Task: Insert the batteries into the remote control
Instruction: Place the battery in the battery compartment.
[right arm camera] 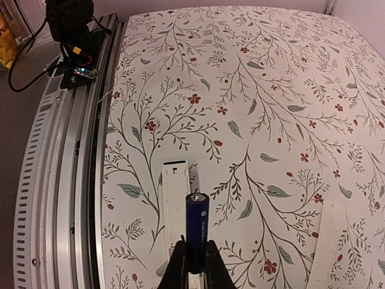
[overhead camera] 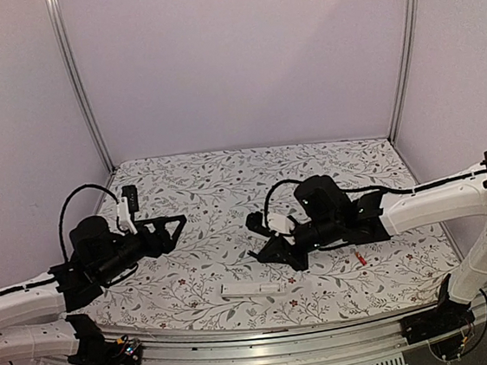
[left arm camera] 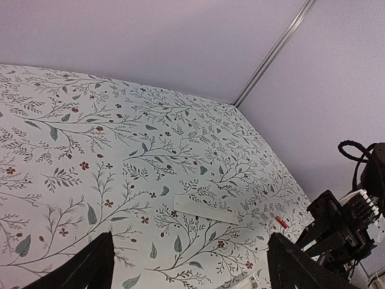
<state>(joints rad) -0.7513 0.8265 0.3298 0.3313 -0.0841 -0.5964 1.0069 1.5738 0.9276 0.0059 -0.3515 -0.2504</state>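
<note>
Dark battery (right arm camera: 197, 232): pinched in the right gripper (right arm camera: 195, 259), poking out past its tips.
Remote control (right arm camera: 175, 198): flat on the table (right arm camera: 258, 90), below the dark battery, with its hollow end beneath the tips.
Red battery (overhead camera: 360, 259): on the table behind the right gripper, close to that arm.
Right gripper: fingers squeezed tight on the dark battery.
Left gripper (left arm camera: 192, 271): fingers spread wide, holding nothing, well apart from the remote control.
White strip (right arm camera: 328, 241): lies flat, off to one side of the right gripper.
</note>
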